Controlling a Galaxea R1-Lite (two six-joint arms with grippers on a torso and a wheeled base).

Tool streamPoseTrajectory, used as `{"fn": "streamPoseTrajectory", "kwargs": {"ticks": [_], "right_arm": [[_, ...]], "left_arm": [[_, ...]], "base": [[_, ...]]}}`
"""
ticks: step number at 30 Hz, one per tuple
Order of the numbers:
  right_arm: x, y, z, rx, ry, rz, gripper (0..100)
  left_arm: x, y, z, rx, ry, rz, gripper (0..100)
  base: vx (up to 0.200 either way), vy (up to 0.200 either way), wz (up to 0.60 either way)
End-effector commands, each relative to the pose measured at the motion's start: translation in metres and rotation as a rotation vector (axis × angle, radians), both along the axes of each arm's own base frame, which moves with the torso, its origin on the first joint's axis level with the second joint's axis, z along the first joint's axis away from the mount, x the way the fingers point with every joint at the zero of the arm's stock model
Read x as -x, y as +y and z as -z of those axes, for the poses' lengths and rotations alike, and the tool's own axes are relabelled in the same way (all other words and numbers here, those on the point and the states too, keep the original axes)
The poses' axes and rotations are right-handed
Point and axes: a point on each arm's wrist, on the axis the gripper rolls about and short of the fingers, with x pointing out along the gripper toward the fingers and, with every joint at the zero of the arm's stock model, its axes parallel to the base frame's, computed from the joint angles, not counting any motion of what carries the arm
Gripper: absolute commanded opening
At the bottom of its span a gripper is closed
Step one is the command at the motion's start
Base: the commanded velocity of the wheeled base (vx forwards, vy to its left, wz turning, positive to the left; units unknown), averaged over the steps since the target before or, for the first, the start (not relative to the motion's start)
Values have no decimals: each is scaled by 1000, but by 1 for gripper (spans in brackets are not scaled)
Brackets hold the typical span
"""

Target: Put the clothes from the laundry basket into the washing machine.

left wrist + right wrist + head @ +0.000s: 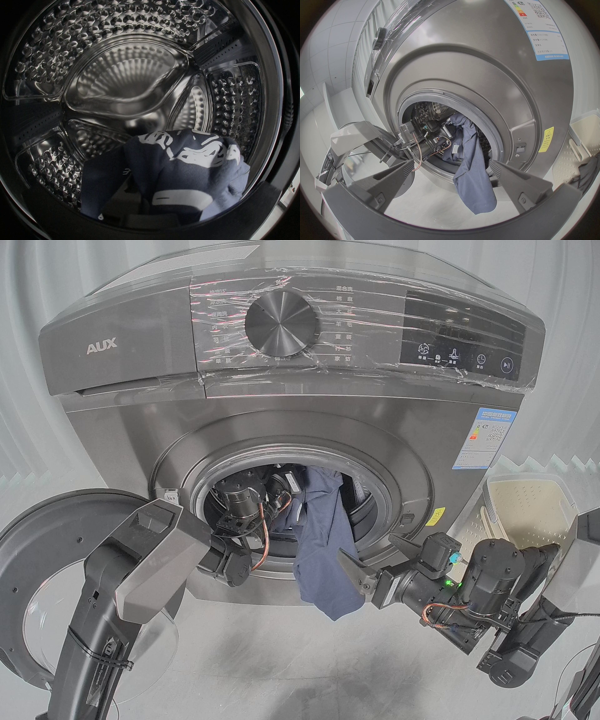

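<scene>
The washing machine (350, 427) stands with its round opening facing me. My left gripper (292, 482) is inside the drum (125, 78), shut on a navy garment (322, 540) whose top is lifted to the upper part of the opening. The garment's lower half hangs out over the rim, and its white-printed part (187, 156) bunches up inside the drum, hiding the fingers. My right gripper (377, 560) hovers open and empty in front of the machine, just right of the hanging cloth (475, 181). The cream laundry basket (531, 509) sits to the right.
The machine's door (37, 552) is swung open to the left, beside my left arm. A dark garment (587, 172) lies in the basket (581, 137). Pale floor (300, 665) stretches in front of the machine.
</scene>
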Motion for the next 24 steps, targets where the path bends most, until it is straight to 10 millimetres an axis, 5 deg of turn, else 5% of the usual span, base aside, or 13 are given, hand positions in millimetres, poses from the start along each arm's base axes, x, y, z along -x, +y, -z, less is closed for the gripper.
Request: {"fn": "streamPoseTrajectory", "kwargs": {"ticks": [1, 2, 3, 15, 24], "right_arm": [[-1, 1, 3, 5, 5, 0, 100], [-1, 1, 3, 7, 8, 0, 100], [-1, 1, 3, 7, 8, 2, 100], [-3, -1, 4, 8, 9, 11, 100], [-3, -1, 4, 8, 7, 13, 100]], "left_arm": [[-4, 4, 11, -8, 21, -14, 0], [-3, 5, 14, -12, 35, -13, 0], [-1, 5, 16, -15, 48, -11, 100], [65, 4, 6, -107, 313, 135, 100], [88, -14, 10, -144, 351, 248, 100]], "base": [[0, 0, 0], [0, 0, 0], [0, 0, 0], [0, 0, 0], [0, 0, 0]]}}
